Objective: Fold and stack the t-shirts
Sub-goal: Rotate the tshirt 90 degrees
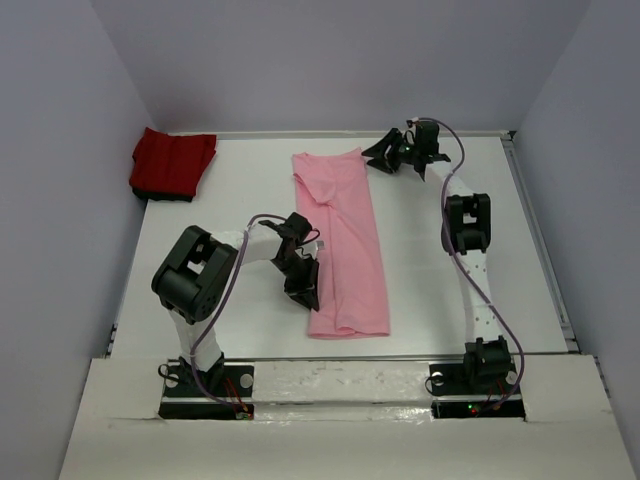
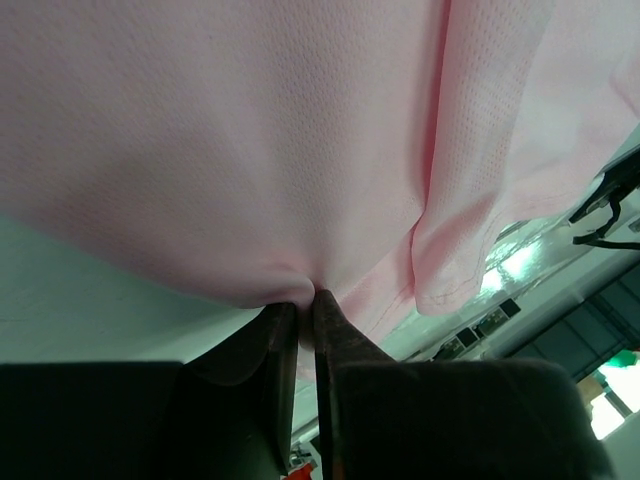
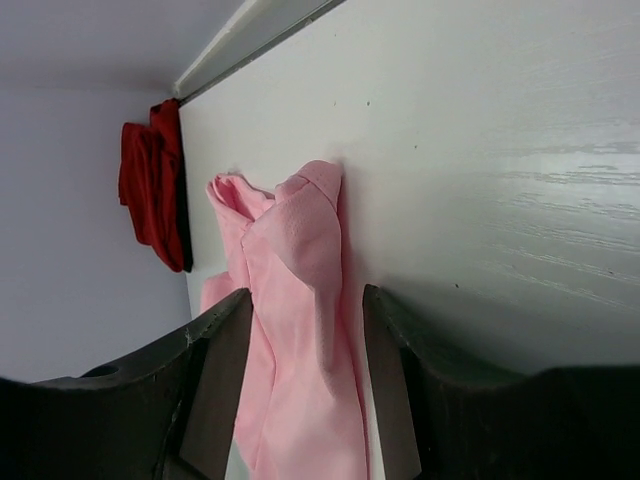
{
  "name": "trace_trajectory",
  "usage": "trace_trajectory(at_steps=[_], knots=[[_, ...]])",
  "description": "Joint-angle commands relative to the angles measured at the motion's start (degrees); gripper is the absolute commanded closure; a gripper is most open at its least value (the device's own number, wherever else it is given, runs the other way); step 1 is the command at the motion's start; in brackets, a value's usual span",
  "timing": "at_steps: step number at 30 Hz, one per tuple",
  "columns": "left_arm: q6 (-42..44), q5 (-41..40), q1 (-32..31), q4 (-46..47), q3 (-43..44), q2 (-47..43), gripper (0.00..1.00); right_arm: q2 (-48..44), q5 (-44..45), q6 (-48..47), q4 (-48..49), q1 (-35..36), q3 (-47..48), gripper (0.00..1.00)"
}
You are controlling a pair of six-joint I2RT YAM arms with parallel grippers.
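Pinches a bunched edge of the light pink t-shirt (image 2: 250, 130) between the closed jaws of the left gripper (image 2: 305, 300), cloth fanning out wide straight ahead of the tips and a hemmed fold hanging just to one side. From overhead, places that grip on the long side edge of the shirt, toward its end nearest the arm bases, with the left gripper (image 1: 303, 285) tilted down onto the white table (image 1: 230, 210). Holds nothing in the right gripper (image 3: 307, 295): jaws parted wide, clear of the cloth, above bare tabletop. Frames, straight ahead between those open jaws, the rumpled far end of the pink shirt, folded over on itself and lying on the surface. Shows the garment as one long, narrow, flattened strip running from just beside the right gripper back to the left one. Leaves the deep red t-shirt (image 1: 172, 163) well apart from both sets of jaws, beyond the pink shirt as seen from the right gripper, folded into a rectangle in the table's corner against the pale wall (image 1: 100, 120).
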Motion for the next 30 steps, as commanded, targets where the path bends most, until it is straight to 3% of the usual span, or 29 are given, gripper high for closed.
trace_trajectory(at_steps=[1,5,7,8,10,13,15,16,19,23,30], knots=[[-0.6,0.2,-0.3,-2.0,-0.3,-2.6,0.78,-4.7,0.4,-4.5,0.8,-2.0,-4.0,0.45],[-0.4,-0.2,-0.3,-2.4,0.4,-1.8,0.7,-8.6,-2.5,-4.1,0.1,-5.0,-8.8,0.45],[-0.2,-0.5,-0.3,-2.9,1.3,-1.5,0.55,-10.6,-4.2,-5.0,-1.0,-5.8,-13.2,0.45],[-0.2,-1.2,-0.3,-3.2,2.0,-1.4,0.37,-13.8,-4.3,-6.0,-2.5,-5.8,-15.0,0.44],[-0.4,-2.1,-0.4,-3.6,2.7,-1.4,0.22,-17.0,-4.0,-9.8,-4.9,-5.8,-20.6,0.44],[-0.8,-3.7,-0.4,-3.4,4.2,-1.7,0.19,-23.8,-4.6,-12.8,-9.0,-5.8,-27.3,0.44],[-1.4,-3.7,-0.3,-3.0,4.8,-1.2,0.18,-30.0,-5.6,-13.5,-9.7,-5.8,-40.2,0.44],[-1.8,-3.7,-0.3,-3.0,4.9,-1.1,0.18,-32.2,-5.6,-13.7,-9.7,-5.8,-40.3,0.44],[-3.2,-2.9,-0.3,-1.7,4.3,-1.5,0.18,-41.0,-7.2,-14.9,-10.0,-5.8,-56.9,0.44],[-4.3,-3.4,-0.3,-0.9,2.1,-3.6,0.17,-49.5,-9.0,-17.1,-13.3,-6.4,-69.0,0.43],[-7.8,-4.1,0.0,-0.6,-4.4,-11.0,0.16,-60.7,-8.6,-22.4,-22.2,-6.4,-79.7,0.43]])
